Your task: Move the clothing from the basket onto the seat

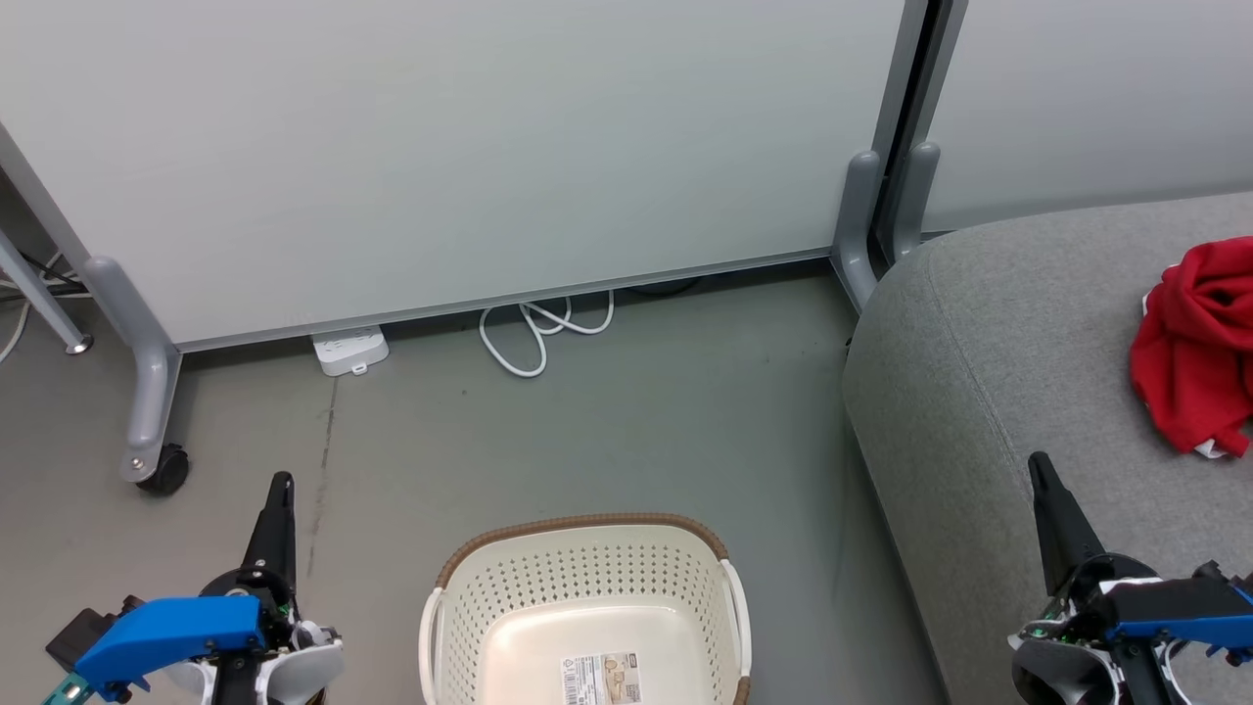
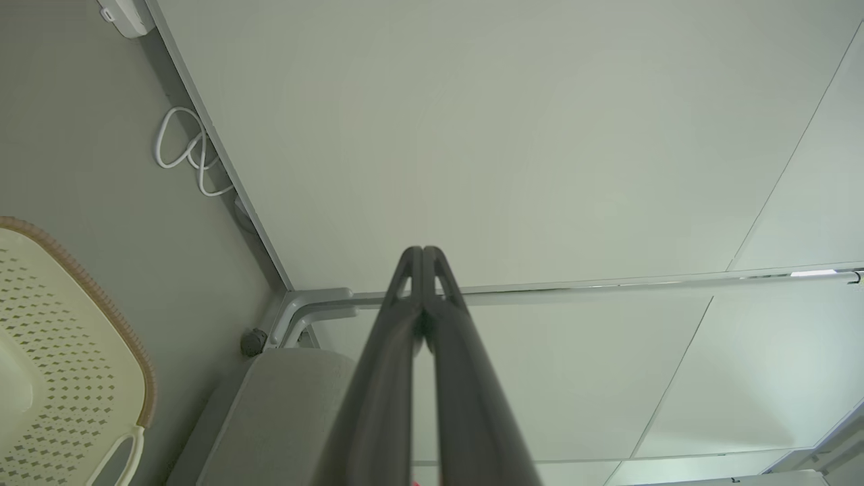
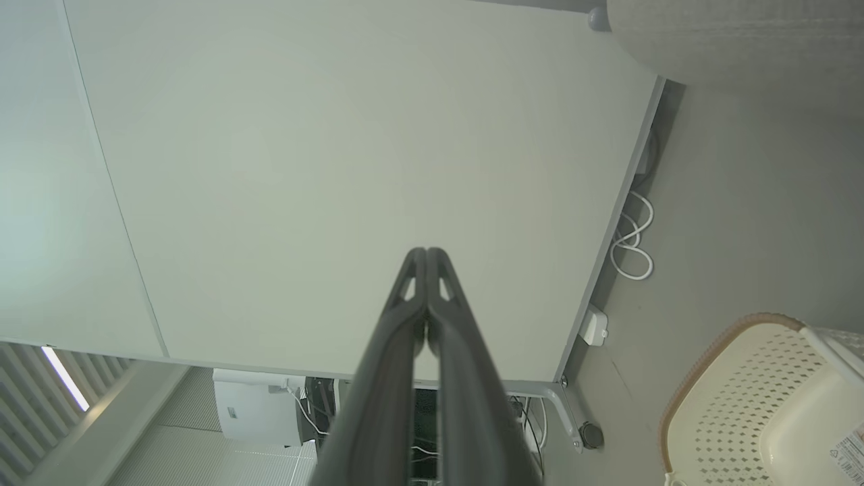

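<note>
With the clothing (image 1: 1194,343) on the seat (image 1: 998,343) and the basket (image 1: 587,573) empty, the left pincer (image 1: 282,482) and right pincer (image 1: 1038,463) are clenched on nothing, yet a careless right swing may drag the clothing off.

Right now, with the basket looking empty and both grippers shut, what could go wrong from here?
1. The clothing lies bunched at the head view's right edge, partly cut off, so whether every garment sits securely on the seat cannot be confirmed.
2. The basket is cropped at the bottom of that view; a leftover piece there might go unnoticed.
3. The right gripper shows close to the clothing; a careless swing could snag it.
</note>
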You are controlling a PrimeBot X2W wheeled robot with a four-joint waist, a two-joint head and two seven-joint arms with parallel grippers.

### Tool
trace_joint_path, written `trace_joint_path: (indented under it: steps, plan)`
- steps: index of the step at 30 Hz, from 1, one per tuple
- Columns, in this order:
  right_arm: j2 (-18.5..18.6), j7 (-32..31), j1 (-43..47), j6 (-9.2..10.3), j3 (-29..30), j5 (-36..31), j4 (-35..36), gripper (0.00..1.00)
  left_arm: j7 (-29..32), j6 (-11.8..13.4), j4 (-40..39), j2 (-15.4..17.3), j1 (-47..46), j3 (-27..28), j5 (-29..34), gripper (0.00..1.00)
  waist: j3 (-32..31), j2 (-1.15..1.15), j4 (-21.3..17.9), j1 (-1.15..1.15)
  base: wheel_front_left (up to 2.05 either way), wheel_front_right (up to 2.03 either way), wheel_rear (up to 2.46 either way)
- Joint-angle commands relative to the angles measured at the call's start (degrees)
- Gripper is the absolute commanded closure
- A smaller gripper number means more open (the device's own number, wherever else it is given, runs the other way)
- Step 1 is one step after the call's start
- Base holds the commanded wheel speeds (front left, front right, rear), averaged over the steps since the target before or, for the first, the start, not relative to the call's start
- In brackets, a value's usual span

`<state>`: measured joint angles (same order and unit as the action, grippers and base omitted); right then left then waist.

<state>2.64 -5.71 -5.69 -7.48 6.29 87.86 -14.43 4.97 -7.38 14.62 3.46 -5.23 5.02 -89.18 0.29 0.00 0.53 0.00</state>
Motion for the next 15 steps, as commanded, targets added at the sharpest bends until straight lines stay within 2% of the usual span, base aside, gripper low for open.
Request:
trace_joint_path:
  steps: [1,15]
  plan:
    - [0.4,-0.4,-0.8,-0.02,0.2,1.1,0.3,1.0,0.3,-0.2,-0.4,0.0,-1.1,0.5,-0.9,1.0,0.0,0.0,-0.1,0.0,0.0,0.0,0.0]
    - [0.4,-1.0,-0.9,-0.02,0.3,4.6,0.5,1.0,1.3,-0.2,-0.8,-0.2,-1.2,1.1,-3.7,1.0,-0.1,0.0,-0.5,0.0,0.0,0.0,0.0]
